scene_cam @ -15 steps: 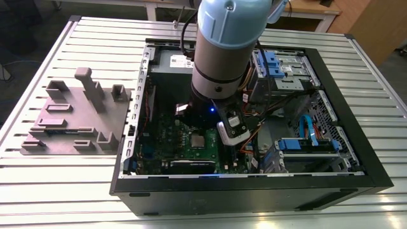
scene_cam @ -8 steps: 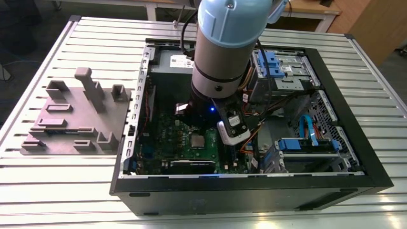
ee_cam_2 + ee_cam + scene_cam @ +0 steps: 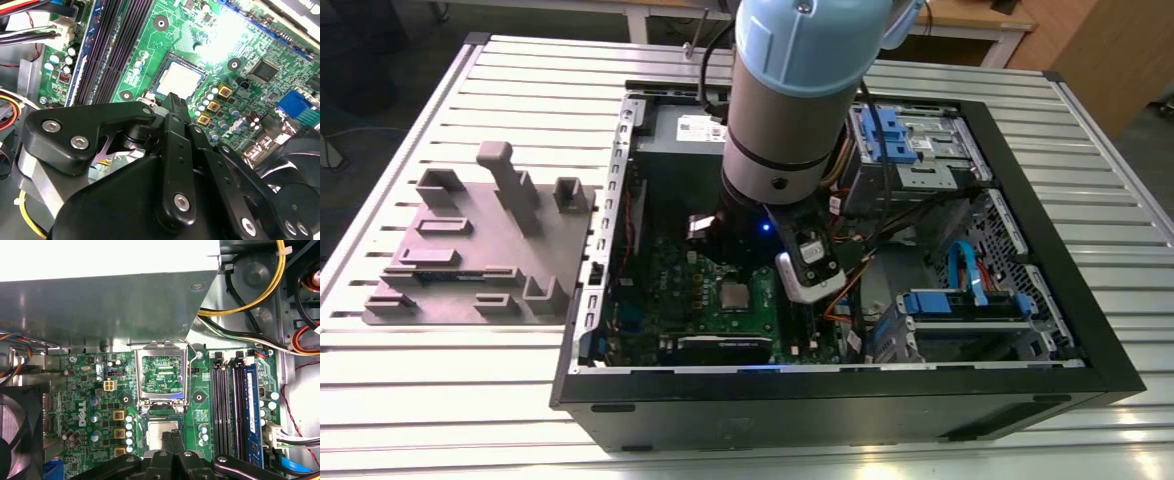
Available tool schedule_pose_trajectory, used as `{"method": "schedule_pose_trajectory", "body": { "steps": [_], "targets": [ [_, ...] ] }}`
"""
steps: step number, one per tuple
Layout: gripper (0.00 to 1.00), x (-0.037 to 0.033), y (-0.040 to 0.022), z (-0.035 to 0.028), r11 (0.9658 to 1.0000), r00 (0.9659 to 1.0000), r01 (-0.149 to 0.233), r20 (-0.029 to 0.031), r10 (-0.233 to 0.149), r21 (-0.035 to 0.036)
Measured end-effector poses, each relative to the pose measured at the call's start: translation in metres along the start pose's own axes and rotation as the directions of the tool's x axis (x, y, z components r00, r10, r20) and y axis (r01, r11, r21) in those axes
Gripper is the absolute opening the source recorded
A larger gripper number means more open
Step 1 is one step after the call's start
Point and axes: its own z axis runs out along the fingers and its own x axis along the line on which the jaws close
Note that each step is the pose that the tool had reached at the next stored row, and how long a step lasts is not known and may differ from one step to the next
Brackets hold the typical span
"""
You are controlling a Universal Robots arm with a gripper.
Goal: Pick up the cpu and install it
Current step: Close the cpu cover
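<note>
On the exterior view's left I see a grey fixture block point(image 3: 474, 245) on the slatted table point(image 3: 427, 380), just beside the open computer case point(image 3: 854, 400). On the green motherboard point(image 3: 660, 290) in the case the cpu point(image 3: 735, 295) lies flat in its socket, metal top up. It is square, so I can pick out no long axis; in the first wrist view its point(image 3: 159, 430) edges sit square to the socket frame and parallel to the black memory slots point(image 3: 227, 405). The load plate point(image 3: 162, 371) stands swung open, at the cpu's edge. The gripper point(image 3: 172, 434) hangs low over the cpu point(image 3: 177, 80), jaws closed together and holding nothing that I can see. On the exterior view's right are the drive bays point(image 3: 907, 140).
</note>
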Motion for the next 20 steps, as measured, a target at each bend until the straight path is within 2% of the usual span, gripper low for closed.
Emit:
{"method": "schedule_pose_trajectory", "body": {
  "steps": [5,16,20],
  "targets": [
    [0.11,0.0002,0.0004,-0.0052,1.0000,1.0000,0.000,0.0000,0.000,0.0001],
    [0.11,0.0004,0.0008,-0.0100,1.0000,1.0000,0.000,0.0000,0.000,0.0013],
    [0.11,0.0014,0.0014,-0.0178,1.0000,1.0000,0.000,0.0031,0.000,0.0010]
  ]
}}
